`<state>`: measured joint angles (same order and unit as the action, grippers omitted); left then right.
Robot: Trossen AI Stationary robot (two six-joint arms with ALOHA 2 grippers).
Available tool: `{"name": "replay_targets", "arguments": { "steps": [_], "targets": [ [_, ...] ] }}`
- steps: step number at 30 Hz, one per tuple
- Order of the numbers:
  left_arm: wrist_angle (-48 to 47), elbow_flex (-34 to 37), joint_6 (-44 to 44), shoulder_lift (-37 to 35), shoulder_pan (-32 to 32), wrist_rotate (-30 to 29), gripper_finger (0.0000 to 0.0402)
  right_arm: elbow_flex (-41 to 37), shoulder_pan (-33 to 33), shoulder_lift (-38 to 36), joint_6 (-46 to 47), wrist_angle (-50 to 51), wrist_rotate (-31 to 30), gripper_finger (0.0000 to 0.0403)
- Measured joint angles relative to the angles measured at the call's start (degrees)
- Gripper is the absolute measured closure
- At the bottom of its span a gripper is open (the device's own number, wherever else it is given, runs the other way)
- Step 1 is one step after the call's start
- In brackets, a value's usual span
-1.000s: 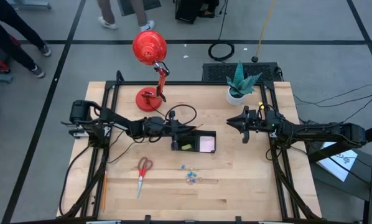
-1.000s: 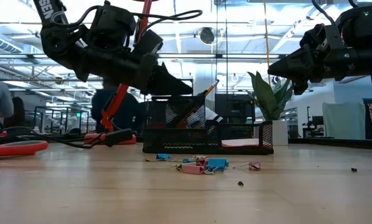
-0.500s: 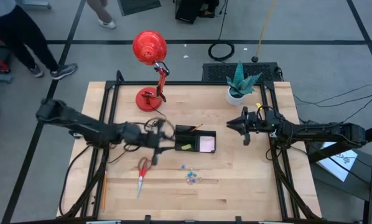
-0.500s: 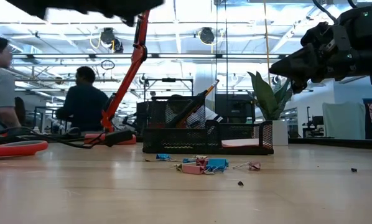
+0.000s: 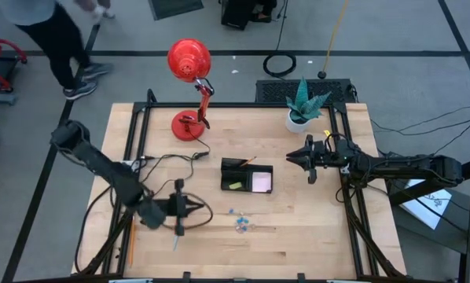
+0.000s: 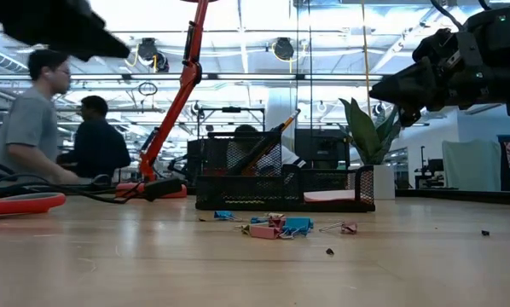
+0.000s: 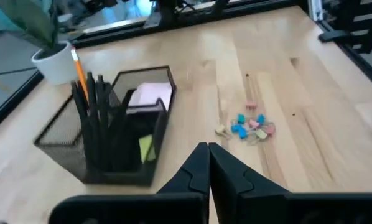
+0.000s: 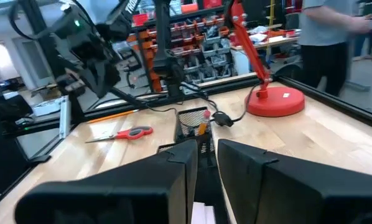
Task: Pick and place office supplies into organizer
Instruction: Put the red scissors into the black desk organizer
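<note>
**A:** Where's everything at on your end?

**B:** I've got the left gripper (image 5: 189,207) clenched with nothing in it, moving well above the bench (image 5: 313,236) right by the scissors (image 8: 127,132). The organizer (image 5: 247,177) is mid-bench with the pens (image 7: 96,106) and pencil (image 7: 79,65) standing in it, and the sticky notes (image 5: 261,181) lying in it.

**A:** And the clips?

**B:** The clips (image 5: 240,222) are loose on the wood just in front of the organizer. The right gripper (image 5: 295,158) hovers near the plant pot (image 5: 299,121), fingers slightly apart, holding nothing.
</note>
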<state>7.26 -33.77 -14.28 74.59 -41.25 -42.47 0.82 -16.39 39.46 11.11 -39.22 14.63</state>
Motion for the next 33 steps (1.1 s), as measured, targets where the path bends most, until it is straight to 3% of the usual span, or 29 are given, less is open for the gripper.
{"name": "replay_targets", "arguments": {
  "steps": [5,9,13,18,23,28,33],
  "targets": [
    [0.5,3.54,-9.39,5.11,-4.28,-10.14,0.0398,1.02,2.39,0.0,-0.6,0.04,3.48,0.0344],
    [0.5,6.55,-16.22,5.7,-4.76,-12.28,0.0396,3.13,8.63,0.0,-5.36,2.0,3.14,0.0344],
    [1.02,8.08,-17.96,5.68,-4.49,-13.66,0.0398,6.37,16.08,0.35,-10.19,2.57,-3.09,0.0344],
    [3.45,8.43,-13.91,5.68,-4.09,-14.66,0.0396,12.79,24.6,3.61,-12.48,8.52,-10.8,0.0344],
    [4.93,8.43,-10.54,5.68,-4.09,-16.97,0.0395,22.6,31.24,14.32,-13.98,15.5,-19.48,0.0344],
    [4.83,8.43,-11.13,4.46,-4.21,-26.53,0.0399,32.49,33.74,27.93,-15.23,15.8,-19.04,0.0329],
    [4.64,8.43,-11.24,0.8,-5.94,-31.96,0.0383,40.74,34.51,40.6,-17.88,15.88,-17.52,0.0264]
  ]
}}
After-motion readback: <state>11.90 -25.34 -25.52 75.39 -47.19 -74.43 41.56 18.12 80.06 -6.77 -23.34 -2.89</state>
